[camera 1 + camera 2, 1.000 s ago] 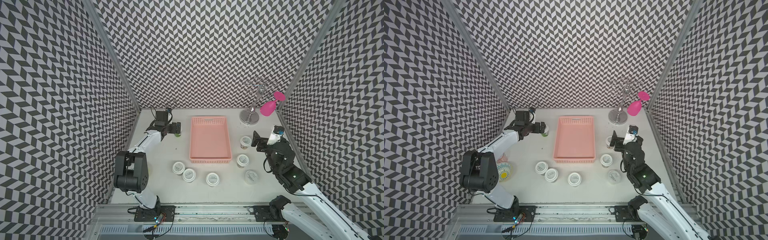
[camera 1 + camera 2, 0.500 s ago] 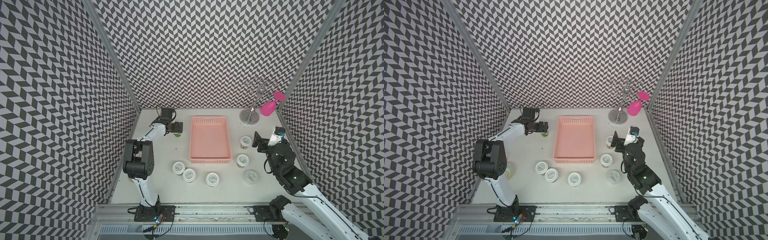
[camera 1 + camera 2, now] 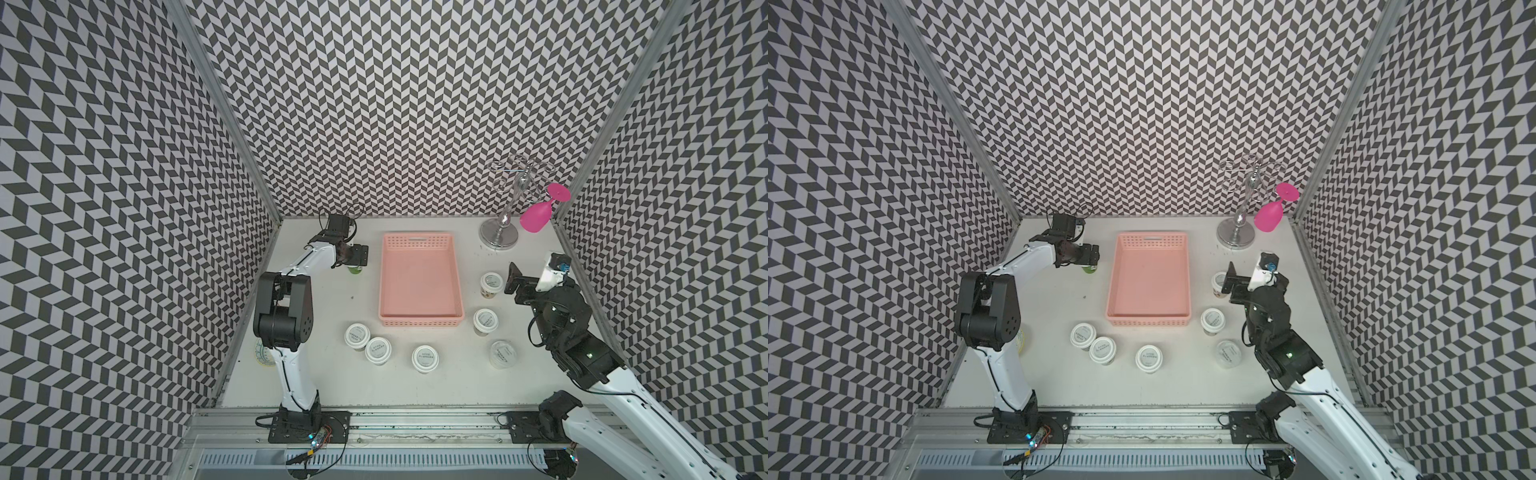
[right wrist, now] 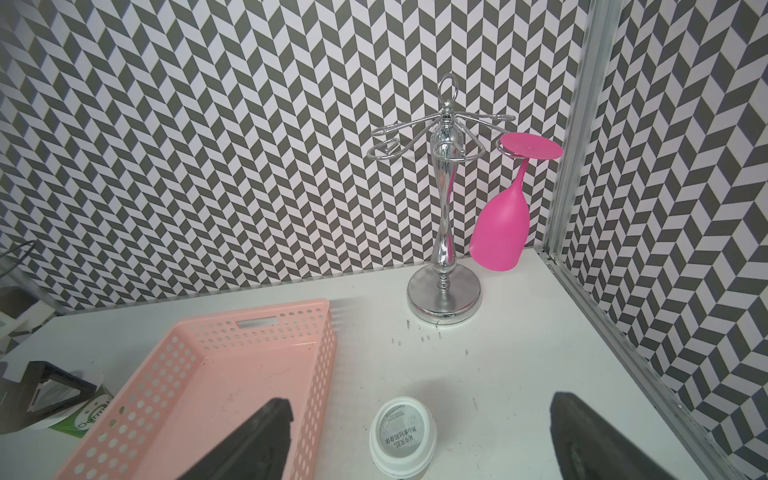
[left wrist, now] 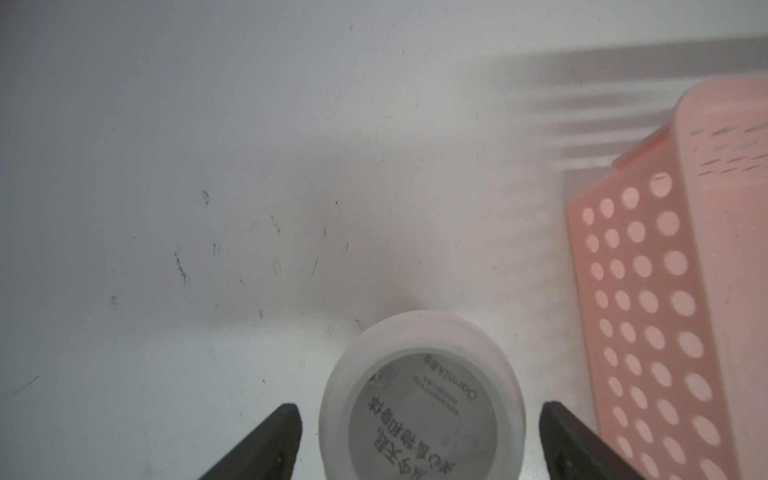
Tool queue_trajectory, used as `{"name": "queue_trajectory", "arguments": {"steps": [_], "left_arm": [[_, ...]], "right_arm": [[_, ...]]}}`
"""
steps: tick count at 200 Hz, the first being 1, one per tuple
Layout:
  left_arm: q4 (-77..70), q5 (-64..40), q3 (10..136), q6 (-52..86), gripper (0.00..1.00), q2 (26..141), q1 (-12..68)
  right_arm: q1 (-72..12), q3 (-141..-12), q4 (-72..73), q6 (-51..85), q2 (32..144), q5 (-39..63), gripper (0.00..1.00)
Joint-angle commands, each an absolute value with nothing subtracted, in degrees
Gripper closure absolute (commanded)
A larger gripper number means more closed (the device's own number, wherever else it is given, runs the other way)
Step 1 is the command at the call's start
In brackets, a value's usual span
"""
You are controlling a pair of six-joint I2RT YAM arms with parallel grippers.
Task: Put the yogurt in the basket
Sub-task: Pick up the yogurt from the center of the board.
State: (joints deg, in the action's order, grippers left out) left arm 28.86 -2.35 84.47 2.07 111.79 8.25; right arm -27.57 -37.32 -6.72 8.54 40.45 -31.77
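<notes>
The black two-fingered left gripper (image 3: 356, 259) has crept toward the middle of the frame. It now sits over the small round green-sided yogurt tub (image 5: 422, 399) with its white printed lid. That tub stands left of centre in both top views, just beside the shallow salmon-pink perforated plastic basket (image 3: 419, 322). The arm's elbow has swung inward with the move.

On the wrist camera the fingers (image 5: 274, 436) flank the lid with table showing on either side, so the jaws are open and nothing is gripped yet. It looks like the first pick lining up, with a squeeze the likely next call.

The black right gripper (image 4: 419, 403) has barely budged. It is spread wide and empty, poised over the brown-sided yogurt tub (image 3: 491, 282), right of the basket.

The basket is bare inside. Three white tubs (image 3: 377, 350) wait in a row at lower centre. A pale tub (image 3: 485, 320) and a translucent tub (image 3: 503, 353) sit at lower right.
</notes>
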Motion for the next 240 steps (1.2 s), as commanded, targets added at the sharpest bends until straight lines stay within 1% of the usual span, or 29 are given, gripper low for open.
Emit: {"name": "queue_trajectory", "arguments": {"steps": [1, 33, 39, 75, 82, 240], "left_arm": [[30.3, -3.2, 86.2, 1.4, 0.07, 113.1, 8.6], [29.9, -3.7, 86.0, 1.7, 0.08, 113.6, 8.6], [30.2, -3.8, 86.2, 1.6, 0.10, 114.0, 8.6], [30.3, -3.7, 86.4, 1.7, 0.12, 114.0, 8.6], [30.4, -3.9, 86.6, 1.7, 0.14, 114.3, 8.5], [30.5, -3.8, 86.4, 1.8, 0.16, 113.2, 8.5]], "right_arm": [[-27.5, -36.5, -3.1, 8.1, 40.1, -33.0, 0.00], [-27.5, -36.7, -3.5, 8.5, 40.4, -32.1, 0.00], [-27.4, -36.6, -3.3, 8.4, 40.3, -32.4, 0.01], [-27.4, -36.8, -3.4, 8.5, 40.8, -31.9, 0.00], [-27.4, -36.8, -3.4, 8.5, 40.7, -31.9, 0.00], [-27.4, -36.5, -3.0, 8.5, 41.1, -31.5, 0.00]]}}
